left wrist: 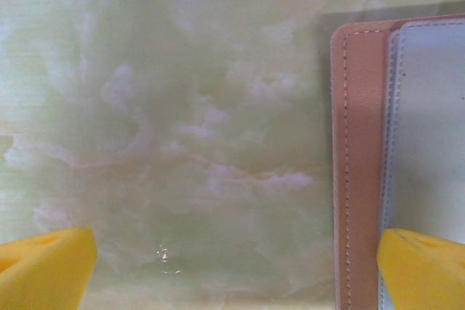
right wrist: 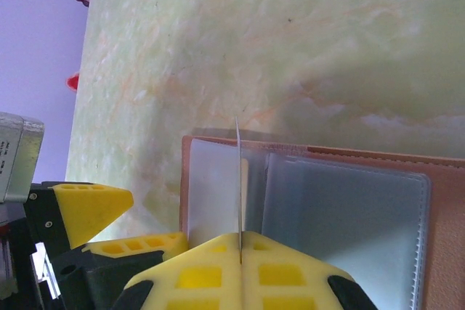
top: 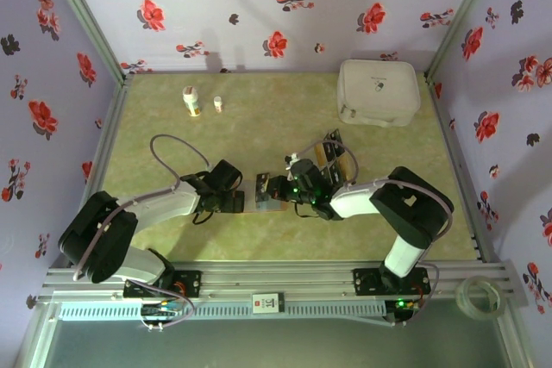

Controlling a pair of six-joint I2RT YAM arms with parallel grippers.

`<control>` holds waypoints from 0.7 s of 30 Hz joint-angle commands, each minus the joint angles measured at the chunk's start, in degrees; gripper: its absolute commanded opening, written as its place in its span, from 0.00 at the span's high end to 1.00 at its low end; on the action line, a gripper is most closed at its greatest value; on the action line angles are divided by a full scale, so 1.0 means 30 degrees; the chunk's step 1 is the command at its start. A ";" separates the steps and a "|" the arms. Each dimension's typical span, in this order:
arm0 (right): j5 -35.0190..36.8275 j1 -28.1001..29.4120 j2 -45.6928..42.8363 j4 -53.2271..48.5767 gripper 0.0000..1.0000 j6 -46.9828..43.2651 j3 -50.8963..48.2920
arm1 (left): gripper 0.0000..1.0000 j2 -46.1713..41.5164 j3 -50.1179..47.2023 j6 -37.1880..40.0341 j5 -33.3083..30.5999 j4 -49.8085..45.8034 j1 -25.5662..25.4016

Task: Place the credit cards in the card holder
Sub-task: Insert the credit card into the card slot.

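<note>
Card holder (right wrist: 341, 208) open, tan, pale grey-blue inside; right claw (right wrist: 240, 250) pinches card (right wrist: 238, 179); left claw (left wrist: 232, 266) wide.

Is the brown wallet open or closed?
Open. The wallet lies spread flat on the table, with its pale inside facing up.

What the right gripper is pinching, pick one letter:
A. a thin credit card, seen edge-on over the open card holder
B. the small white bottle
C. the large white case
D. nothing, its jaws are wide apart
A: in the right wrist view the right gripper is shut on a thin credit card, seen edge-on and standing over the open card holder.
</note>
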 commanded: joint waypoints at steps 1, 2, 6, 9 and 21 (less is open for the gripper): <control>0.0458 -0.0121 0.0342 0.1148 1.00 0.0075 -0.0364 | 0.00 -0.0025 -0.0486 -0.0277 -0.0679 -0.0353 -0.0142; 0.0472 -0.0112 0.0401 0.1225 1.00 0.0075 -0.0415 | 0.00 -0.0035 -0.0462 -0.0280 -0.0678 -0.0361 -0.0141; 0.0374 -0.0111 0.0767 0.1611 1.00 0.0181 -0.0447 | 0.00 -0.0044 -0.0390 -0.0205 -0.0676 -0.0354 -0.0139; 0.0200 -0.0121 0.1073 0.1845 1.00 0.0251 -0.0404 | 0.00 -0.0021 -0.0326 -0.0219 -0.0663 -0.0375 -0.0143; 0.0081 -0.0133 0.1347 0.2531 1.00 0.0517 -0.0856 | 0.00 0.0008 0.0062 -0.0075 -0.0638 -0.0441 -0.0168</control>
